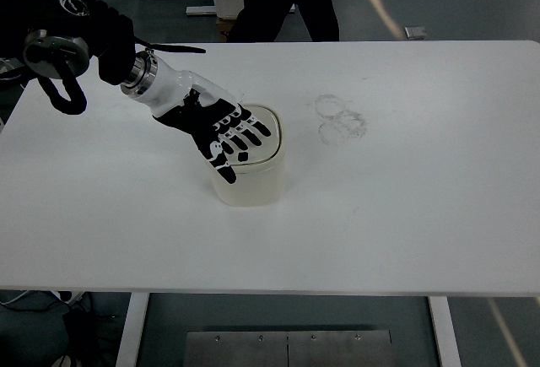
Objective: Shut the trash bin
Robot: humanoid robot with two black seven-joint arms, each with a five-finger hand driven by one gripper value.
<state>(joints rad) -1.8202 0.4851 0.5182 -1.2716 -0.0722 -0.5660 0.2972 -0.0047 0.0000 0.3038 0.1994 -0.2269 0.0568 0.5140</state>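
A small cream trash bin (pixel 250 177) stands near the middle of the white table (pixel 405 198). Its lid (pixel 266 143) lies flat across the top, and the brown inside no longer shows. My left hand (pixel 229 135), black and white, comes in from the upper left and rests palm down on the lid with its fingers spread flat. It grasps nothing. The right arm does not appear in the head view.
Faint ring marks (pixel 340 119) stain the table to the right of the bin. A person in dark clothes (pixel 283 0) stands at the table's far edge. A cardboard box sits partly hidden behind that person.
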